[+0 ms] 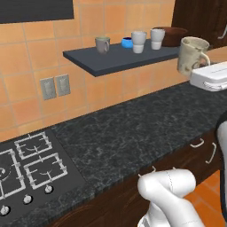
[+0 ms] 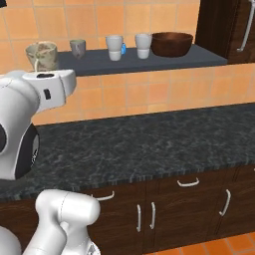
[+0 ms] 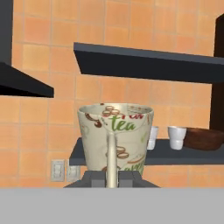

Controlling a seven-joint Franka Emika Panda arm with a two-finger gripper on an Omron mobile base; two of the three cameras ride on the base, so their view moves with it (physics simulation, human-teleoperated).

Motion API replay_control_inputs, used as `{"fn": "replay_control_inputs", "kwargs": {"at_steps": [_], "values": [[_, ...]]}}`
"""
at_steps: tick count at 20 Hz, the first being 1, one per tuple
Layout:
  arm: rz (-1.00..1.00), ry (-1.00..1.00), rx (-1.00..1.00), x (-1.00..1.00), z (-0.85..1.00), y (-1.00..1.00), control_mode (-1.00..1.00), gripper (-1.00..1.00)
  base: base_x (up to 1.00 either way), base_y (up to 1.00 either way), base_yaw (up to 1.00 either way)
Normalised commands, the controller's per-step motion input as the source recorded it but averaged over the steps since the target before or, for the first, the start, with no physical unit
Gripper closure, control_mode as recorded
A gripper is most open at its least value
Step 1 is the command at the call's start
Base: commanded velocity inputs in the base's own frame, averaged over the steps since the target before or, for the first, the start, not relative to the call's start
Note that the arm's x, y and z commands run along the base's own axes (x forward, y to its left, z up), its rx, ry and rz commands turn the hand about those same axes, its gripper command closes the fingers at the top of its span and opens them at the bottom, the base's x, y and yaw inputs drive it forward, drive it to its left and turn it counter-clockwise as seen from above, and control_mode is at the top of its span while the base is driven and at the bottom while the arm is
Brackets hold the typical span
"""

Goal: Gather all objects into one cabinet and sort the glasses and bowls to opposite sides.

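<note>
My gripper (image 3: 111, 178) is shut on the handle of the cream mug (image 3: 116, 131), which has a tea print and hangs upright in the air over the counter, in front of the slate-grey shelf (image 1: 111, 60). On the shelf stand the grey-green mug (image 1: 102, 44), the small blue bowl (image 1: 127, 42), two white cups (image 1: 138, 41) (image 1: 157, 38) and the brown bowl (image 1: 174, 35), in that order from left to right. In the right base view the cream mug (image 2: 42, 56) sits off the shelf's left end, beside the grey-green mug (image 2: 77, 48).
A black stone counter (image 1: 133, 133) runs under the shelf, with a cooktop (image 1: 31, 164) at its left. Wall outlets (image 1: 55, 86) sit below the shelf's left end. A dark brown cabinet (image 2: 229, 25) with a white handle stands right of the shelf. A second dark shelf (image 3: 148, 63) hangs above.
</note>
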Motion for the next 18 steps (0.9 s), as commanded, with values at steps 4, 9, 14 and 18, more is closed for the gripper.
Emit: {"fn": "replay_control_inputs", "kwargs": {"at_steps": [4,9,14,18], "values": [[0.01,0.0,0.12,0.53,-0.04,0.38,-1.0,1.0,0.0,0.0,0.0],[0.01,0.0,0.05,0.66,-0.22,0.14,-1.0,1.0,0.0,0.0,0.0],[-0.03,-0.06,0.0,0.5,-0.33,-0.01,-1.0,1.0,0.0,0.0,0.0],[-0.04,0.0,0.0,0.54,-0.11,0.0,-1.0,1.0,0.0,0.0,0.0]]}}
